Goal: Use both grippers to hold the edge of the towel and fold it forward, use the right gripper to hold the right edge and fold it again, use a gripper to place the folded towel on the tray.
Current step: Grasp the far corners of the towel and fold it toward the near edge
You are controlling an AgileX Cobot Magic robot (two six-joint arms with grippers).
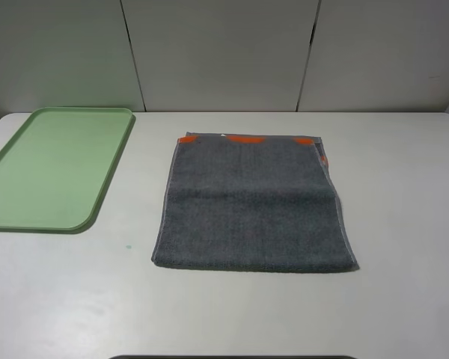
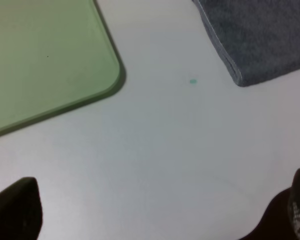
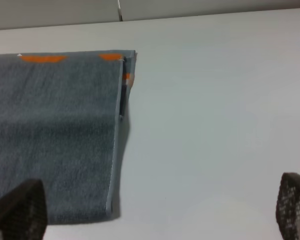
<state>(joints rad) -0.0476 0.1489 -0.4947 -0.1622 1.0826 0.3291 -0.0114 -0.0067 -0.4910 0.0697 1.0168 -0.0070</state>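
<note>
The left hand (image 2: 157, 215) is spread wide. Its two dark fingertips (image 2: 15, 212) sit far apart at the edges of the left wrist view, with only bare worktop (image 1: 404, 187) between them, and it grasps nothing and touches nothing. The right hand (image 3: 157, 210) is released just as wide and also grips nothing. It hangs by the near right corner of the towel (image 1: 251, 202), and one fingertip shows in front of the cloth, though whether it touches I cannot tell. The towel lies flat in the middle of the worktop, doubled over, with a rounded fold along its near side and bits of orange showing along the far hem. At the right edge (image 3: 115, 150) the pale-stitched hem of the upper layer sits slightly inside the lower layer near the far corner. The pale green tray (image 1: 52, 172) lies on the worktop to the left of the towel, apart from it. A small teal speck (image 2: 192, 81) marks the worktop between the two.
</note>
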